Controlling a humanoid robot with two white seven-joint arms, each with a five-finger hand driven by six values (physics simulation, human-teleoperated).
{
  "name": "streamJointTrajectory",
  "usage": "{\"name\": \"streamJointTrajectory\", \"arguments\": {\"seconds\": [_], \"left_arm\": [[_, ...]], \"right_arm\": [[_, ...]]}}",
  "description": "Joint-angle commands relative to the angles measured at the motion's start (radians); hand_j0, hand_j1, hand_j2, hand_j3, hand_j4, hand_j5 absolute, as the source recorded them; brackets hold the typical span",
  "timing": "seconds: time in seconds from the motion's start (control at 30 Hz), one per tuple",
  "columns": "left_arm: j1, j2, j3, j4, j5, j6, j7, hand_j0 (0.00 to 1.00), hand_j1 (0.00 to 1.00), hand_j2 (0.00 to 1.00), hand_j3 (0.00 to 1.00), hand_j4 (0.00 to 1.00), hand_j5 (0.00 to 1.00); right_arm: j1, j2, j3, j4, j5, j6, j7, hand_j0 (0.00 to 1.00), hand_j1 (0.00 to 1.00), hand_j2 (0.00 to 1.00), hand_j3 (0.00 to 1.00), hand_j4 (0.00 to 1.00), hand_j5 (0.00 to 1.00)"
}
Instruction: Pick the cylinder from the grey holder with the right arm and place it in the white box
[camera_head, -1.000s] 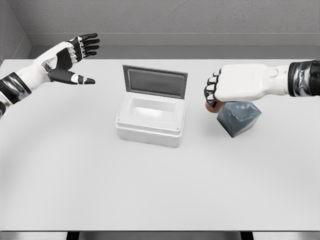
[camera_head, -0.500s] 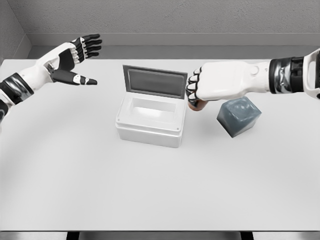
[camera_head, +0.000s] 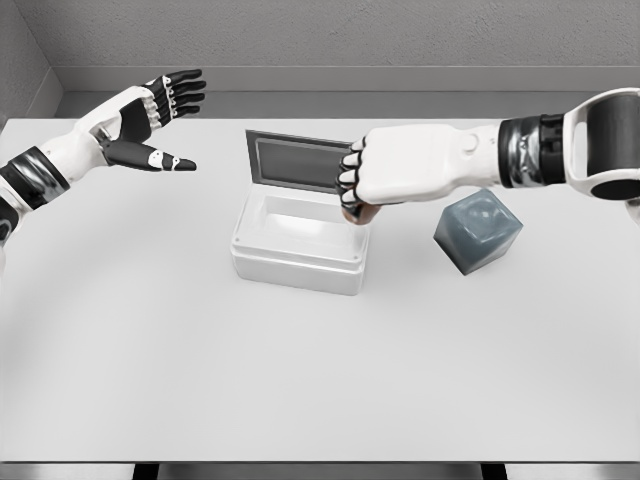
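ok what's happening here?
The right hand is shut on the cylinder, holding it over the right edge of the open white box. The grey holder sits to the right on the table. The cylinder isn't in the box yet. The left hand is open, raised at the far left.

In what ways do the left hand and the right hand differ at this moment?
The left hand has its fingers spread and holds nothing; the right hand is closed in a fist around the brown cylinder. The left hand hangs over the table's far left part, away from everything; the right hand is over the right rim of the white box. Both have white shells with black finger joints.
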Motion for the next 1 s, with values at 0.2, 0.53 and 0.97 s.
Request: {"name": "streamJointTrajectory", "arguments": {"seconds": [0.2,0.53,0.97], "left_arm": [[0.0,0.001,0.001,-0.001,0.006,-0.001,0.0,1.0,1.0,1.0,1.0,1.0,1.0],[0.0,0.001,0.001,-0.001,0.006,0.0,0.0,1.0,1.0,1.0,1.0,1.0,1.0],[0.0,0.002,0.001,-0.001,0.006,0.0,0.0,1.0,1.0,1.0,1.0,1.0,1.0]], "right_arm": [[-0.006,0.044,0.002,0.045,0.013,0.003,-0.001,0.49,0.49,0.49,0.49,0.49,0.49],[-0.006,0.073,0.016,0.079,0.025,0.003,-0.001,0.49,0.49,0.49,0.49,0.49,0.49],[-0.005,0.121,0.008,0.089,0.05,0.003,-0.001,1.0,1.0,1.0,1.0,1.0,1.0]]}}
